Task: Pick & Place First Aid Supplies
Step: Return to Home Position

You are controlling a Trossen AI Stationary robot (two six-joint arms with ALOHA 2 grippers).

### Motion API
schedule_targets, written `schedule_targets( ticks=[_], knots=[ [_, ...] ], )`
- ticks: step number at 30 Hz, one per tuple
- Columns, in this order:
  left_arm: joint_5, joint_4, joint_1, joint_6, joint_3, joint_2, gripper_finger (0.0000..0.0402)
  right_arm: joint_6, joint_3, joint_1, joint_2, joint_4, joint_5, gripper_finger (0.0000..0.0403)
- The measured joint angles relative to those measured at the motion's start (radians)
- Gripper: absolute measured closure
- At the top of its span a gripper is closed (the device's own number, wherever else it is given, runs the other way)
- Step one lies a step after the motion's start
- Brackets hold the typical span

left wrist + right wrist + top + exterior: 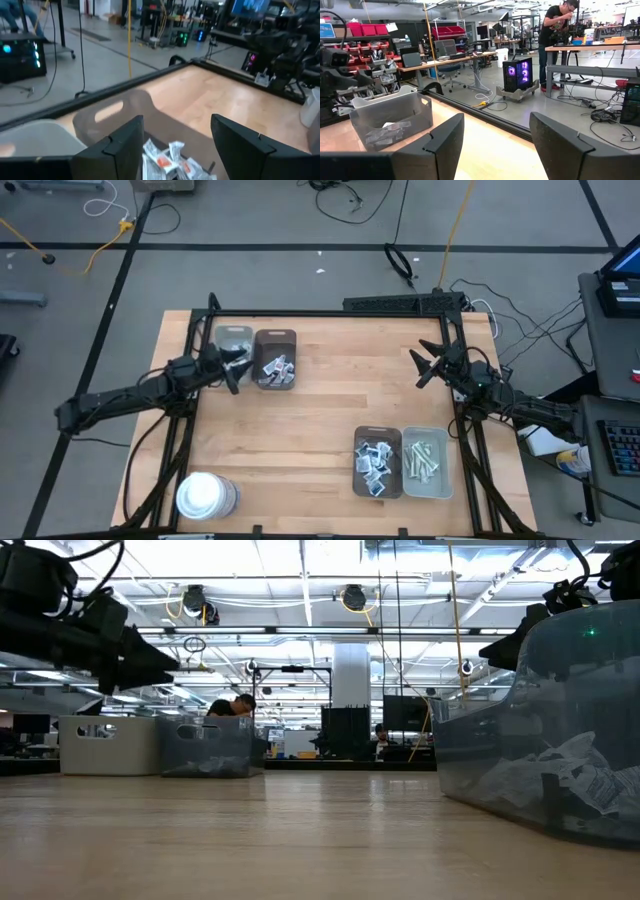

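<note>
Supplies (274, 369) in all four bins (276, 334); left gripper (234, 370), right gripper (418, 369) agape

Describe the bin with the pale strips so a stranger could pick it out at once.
In the high view, go to the wooden table's lower right corner, on the right arm's side, where two bins stand side by side. Take the outer, light grey bin: it holds narrow pale strips, while its darker neighbour holds square white packets.

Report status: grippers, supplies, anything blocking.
Left gripper open, empty, by brown bin. Right gripper open, empty, right side. White packets in brown bin. Nothing blocking.
</note>
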Motion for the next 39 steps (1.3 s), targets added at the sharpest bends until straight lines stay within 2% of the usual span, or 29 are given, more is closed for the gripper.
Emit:
schedule_targets(
  ticks=[10,17,39],
  knots=[
    [-0.003,-0.005,0.001,0.066,0.001,-0.144,0.0165,0.000,0.000,0.000,0.000,0.000,0.000,0.0182],
    [-0.002,-0.083,0.001,0.066,0.003,-0.248,0.0165,0.000,0.000,0.000,0.000,0.000,0.000,0.0181],
    [-0.002,-0.055,0.001,0.047,0.002,-0.236,0.0165,0.000,0.000,0.000,0.000,0.000,0.000,0.0182]
  ],
)
